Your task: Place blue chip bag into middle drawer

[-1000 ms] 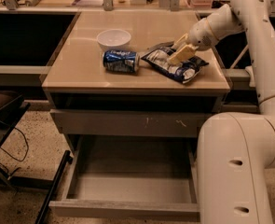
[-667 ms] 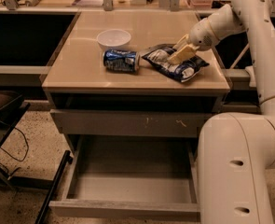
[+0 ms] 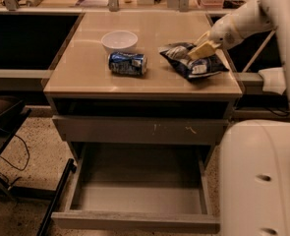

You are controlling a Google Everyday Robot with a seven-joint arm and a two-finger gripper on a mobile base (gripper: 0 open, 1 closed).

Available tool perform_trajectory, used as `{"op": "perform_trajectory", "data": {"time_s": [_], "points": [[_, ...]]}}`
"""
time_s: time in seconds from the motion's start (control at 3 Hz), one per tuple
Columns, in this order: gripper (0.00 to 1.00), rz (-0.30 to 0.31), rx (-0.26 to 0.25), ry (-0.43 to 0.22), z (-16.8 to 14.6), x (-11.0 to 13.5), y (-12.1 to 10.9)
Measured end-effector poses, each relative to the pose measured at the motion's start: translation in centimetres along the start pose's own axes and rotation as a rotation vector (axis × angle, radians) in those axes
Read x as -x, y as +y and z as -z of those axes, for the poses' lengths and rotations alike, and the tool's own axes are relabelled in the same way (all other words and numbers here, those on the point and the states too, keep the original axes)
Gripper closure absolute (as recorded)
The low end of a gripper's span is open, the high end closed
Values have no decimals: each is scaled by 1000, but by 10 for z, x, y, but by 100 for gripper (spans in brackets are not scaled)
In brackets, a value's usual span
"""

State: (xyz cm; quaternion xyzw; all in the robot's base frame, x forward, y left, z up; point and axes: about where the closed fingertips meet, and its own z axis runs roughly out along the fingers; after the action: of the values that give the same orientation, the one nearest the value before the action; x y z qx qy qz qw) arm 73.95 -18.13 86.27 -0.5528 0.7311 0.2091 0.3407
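Observation:
The blue chip bag (image 3: 196,65) is held just above the right part of the tan table top (image 3: 85,77), crinkly dark blue with white panels. My gripper (image 3: 202,47) comes in from the upper right on the white arm and is shut on the bag's upper edge, its tan fingers (image 3: 206,48) pressed on the foil. The middle drawer (image 3: 134,221) is pulled open low in front, and its smooth grey inside holds nothing. Above it sits a shut grey drawer front with pale scratch marks (image 3: 144,129).
A blue soda can (image 3: 128,64) lies on its side left of the bag. A white bowl (image 3: 119,40) stands behind the can. My white base (image 3: 260,181) fills the lower right beside the open drawer. A dark chair (image 3: 2,127) stands at the left.
The gripper and the chip bag have shifted together slightly right and up. The can, bowl and drawer have not moved.

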Motion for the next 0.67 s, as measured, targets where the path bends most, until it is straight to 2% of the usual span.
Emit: {"op": "perform_trajectory", "data": {"time_s": [0.33, 0.67], "points": [[100, -33, -187, -91, 81, 20, 0], [100, -53, -351, -176, 174, 43, 36]]}}
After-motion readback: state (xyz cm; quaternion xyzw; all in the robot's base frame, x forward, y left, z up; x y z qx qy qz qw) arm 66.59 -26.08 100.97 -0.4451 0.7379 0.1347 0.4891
